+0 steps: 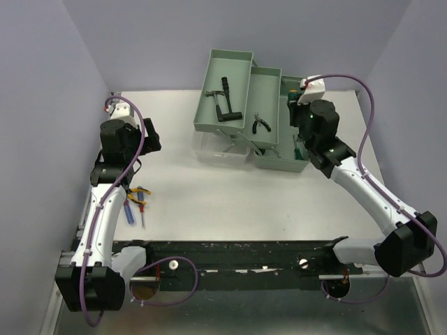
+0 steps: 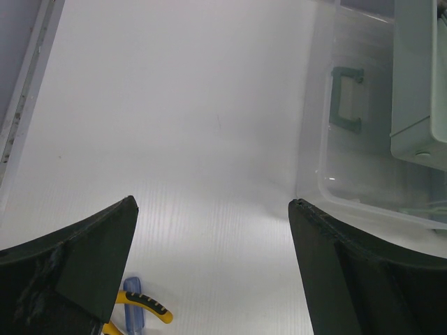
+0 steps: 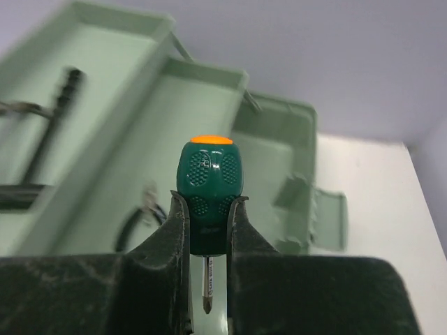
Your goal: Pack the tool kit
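Toolbox [image 1: 278, 157] of pale green stands open at the far edge of the tabletop [image 1: 230, 202], right of the middle, its trays stepped out toward the far left; the farthest tray [image 1: 234, 70] holds a black-handled tool [image 1: 225, 98], the next tray [image 1: 269, 87] holds small pliers [image 1: 262, 125]; the translucent lid [image 1: 218, 148] lies flat on the tabletop just in front of the trays. Only the overhead view takes in both arms at once; there the right arm reaches over the box's deep base, and the green handle and orange cap of what it carries show from above. The right wrist view shows it closer: the right fingers [image 3: 174, 244] are clamped on the sides of a green-handled screwdriver [image 3: 208, 181] with an orange cap, its shaft pointing down between them, the open trays blurred behind. The left fingers [image 2: 84, 265] stand wide apart with nothing between them, over bare tabletop toward the left edge; the left wrist view alone shows the lid's green handle [image 2: 346, 101] plainly. Yellow-handled pliers [image 1: 140, 191] and a blue-handled screwdriver [image 1: 130, 213] lie close together near the left edge; the left wrist view catches only their ends at its bottom border; a red-handled screwdriver [image 1: 142, 204] beside them shows only from above.
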Motion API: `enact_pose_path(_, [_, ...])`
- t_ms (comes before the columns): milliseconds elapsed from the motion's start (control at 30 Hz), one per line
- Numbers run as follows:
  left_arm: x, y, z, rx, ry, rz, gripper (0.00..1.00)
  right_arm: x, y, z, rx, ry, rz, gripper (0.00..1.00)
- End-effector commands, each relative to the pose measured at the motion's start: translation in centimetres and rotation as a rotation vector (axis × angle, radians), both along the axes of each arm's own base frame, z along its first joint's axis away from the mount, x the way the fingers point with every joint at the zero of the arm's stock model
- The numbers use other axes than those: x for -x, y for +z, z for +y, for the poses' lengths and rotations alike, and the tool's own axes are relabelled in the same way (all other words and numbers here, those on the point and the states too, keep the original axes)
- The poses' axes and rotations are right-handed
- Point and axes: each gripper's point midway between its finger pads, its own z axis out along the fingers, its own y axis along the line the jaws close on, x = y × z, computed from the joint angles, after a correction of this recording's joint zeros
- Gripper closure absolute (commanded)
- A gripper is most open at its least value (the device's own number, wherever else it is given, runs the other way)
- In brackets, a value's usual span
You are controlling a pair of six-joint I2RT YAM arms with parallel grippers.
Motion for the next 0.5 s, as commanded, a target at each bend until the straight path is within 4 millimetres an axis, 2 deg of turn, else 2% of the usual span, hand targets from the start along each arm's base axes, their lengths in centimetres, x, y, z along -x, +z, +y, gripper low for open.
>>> enact_pose_path(0, [0.0, 0.5, 0.0, -0.011, -0.003, -0.018, 0.01, -0.6, -10.4, -4.3, -0.027, -0.082, 0.330, 0.99])
enact_pose_path(67, [-0.1, 0.3, 0.0, -0.008, -0.003, -0.013, 0.01, -1.4, -13.3, -5.7, -0.022, -0.114, 0.409, 0.99])
enact_pose_path(267, [-0.2, 0.1, 0.0, -0.007, -0.005, -0.007, 0.01, -2.8, -20.2, -5.1, 0.007, -0.096, 0.576, 0.99])
enact_pose_path(333, [-0.2, 0.0, 0.0, -0.005, -0.004, -0.006, 0.01, -3.2, -21.7, -5.2, 0.001, -0.112, 0.615, 0.99])
enact_pose_path(433, [-0.2, 0.1, -0.1, -0.007, -0.006, -0.007, 0.01, -3.4, -22.7, -4.9, -0.012, -0.113, 0.664, 0.98])
enact_pose_path(467, [-0.2, 0.1, -0.1, -0.007, -0.006, -0.007, 0.01, -3.4, -22.7, -4.9, -0.021, -0.114, 0.666, 0.85])
